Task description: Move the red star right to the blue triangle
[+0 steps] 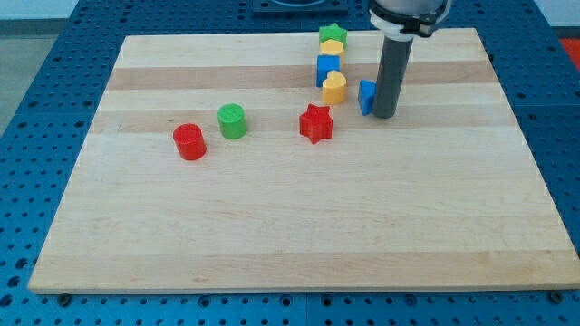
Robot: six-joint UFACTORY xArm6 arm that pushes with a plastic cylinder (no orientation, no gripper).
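The red star lies near the board's middle, a little toward the view's top. The blue triangle is up and to the right of it, partly hidden by my rod. My tip rests on the board right against the blue triangle's right side, well to the right of the red star.
A column of blocks stands left of the blue triangle: a green star, a yellow block, a blue cube and a yellow heart. A green cylinder and a red cylinder sit at the left. The wooden board lies on a blue table.
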